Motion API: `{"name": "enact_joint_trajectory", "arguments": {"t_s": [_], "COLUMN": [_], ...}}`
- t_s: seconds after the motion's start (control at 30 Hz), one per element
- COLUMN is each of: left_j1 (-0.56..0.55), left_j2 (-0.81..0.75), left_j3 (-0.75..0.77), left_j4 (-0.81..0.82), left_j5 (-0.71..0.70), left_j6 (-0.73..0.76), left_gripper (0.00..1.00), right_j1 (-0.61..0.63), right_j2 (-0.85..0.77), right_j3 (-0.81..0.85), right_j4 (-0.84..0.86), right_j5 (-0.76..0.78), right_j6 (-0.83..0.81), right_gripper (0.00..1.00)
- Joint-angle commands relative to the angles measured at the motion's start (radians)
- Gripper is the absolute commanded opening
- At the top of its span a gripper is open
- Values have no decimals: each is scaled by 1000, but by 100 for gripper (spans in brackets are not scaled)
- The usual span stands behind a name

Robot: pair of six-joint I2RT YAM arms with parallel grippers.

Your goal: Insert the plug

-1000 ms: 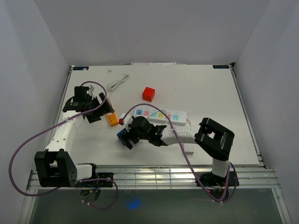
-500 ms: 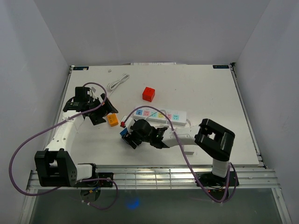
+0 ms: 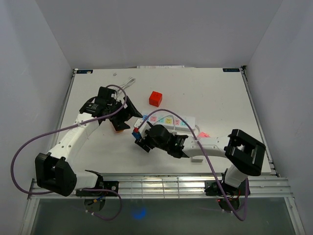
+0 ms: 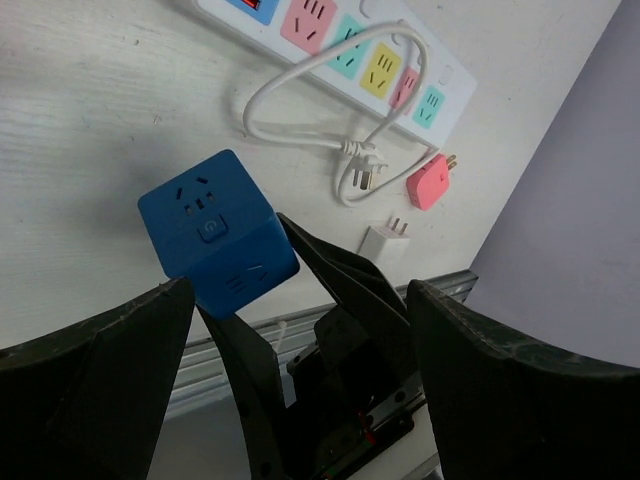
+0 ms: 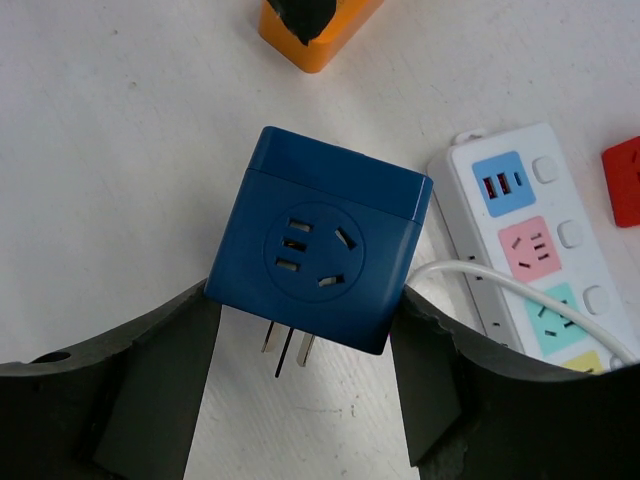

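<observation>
The plug is a blue cube adapter [image 5: 320,250] with three metal prongs [image 5: 288,350] pointing down at the table. My right gripper [image 5: 305,305] is shut on its two sides and holds it just left of the white power strip [image 5: 530,250]. From above, the cube [image 3: 136,132] sits at the strip's left end [image 3: 168,120]. My left gripper [image 3: 128,113] is open and empty, over the orange adapter [image 5: 315,30] beside the strip. The left wrist view shows the cube [image 4: 215,232] and the strip [image 4: 330,40].
A white cable with a plug [image 4: 360,175] loops over the strip. A pink plug [image 4: 430,182] and a white charger [image 4: 385,240] lie near the strip's right end. A red cube [image 3: 155,98] stands behind the strip. Another white cable [image 3: 122,88] lies at back left.
My left arm has swung right from the table's left side to the strip's left end. My right gripper has carried the blue cube up and right, closer to the strip.
</observation>
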Motion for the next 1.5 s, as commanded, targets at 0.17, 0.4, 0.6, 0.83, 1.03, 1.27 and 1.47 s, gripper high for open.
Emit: {"name": "enact_joint_trajectory", "arguments": {"t_s": [0.17,0.4,0.6,0.83,1.03,1.27,1.47], "left_j1": [-14,-14,-22,-27,-44,-71,-83], "left_j2": [66,121,153,205,231,234,225], "left_j3": [94,98,115,163,177,169,144], "left_j4": [-67,-70,-63,-60,-57,-55,-27], "left_j5": [3,78,103,140,152,134,172], "left_j6": [-153,-184,-201,-204,-205,-204,-187], "left_gripper": [98,98,98,98,98,84,57], "right_j1": [11,11,16,37,54,62,64], "right_j2": [-121,-177,-195,-175,-175,-151,-137], "right_j3": [-110,-165,-168,-156,-160,-143,-133], "right_j4": [197,309,339,338,352,349,361], "right_j5": [215,258,228,206,206,229,260], "right_j6": [-97,-157,-201,-244,-277,-309,-338], "right_gripper": [48,48,48,49,49,50,51]}}
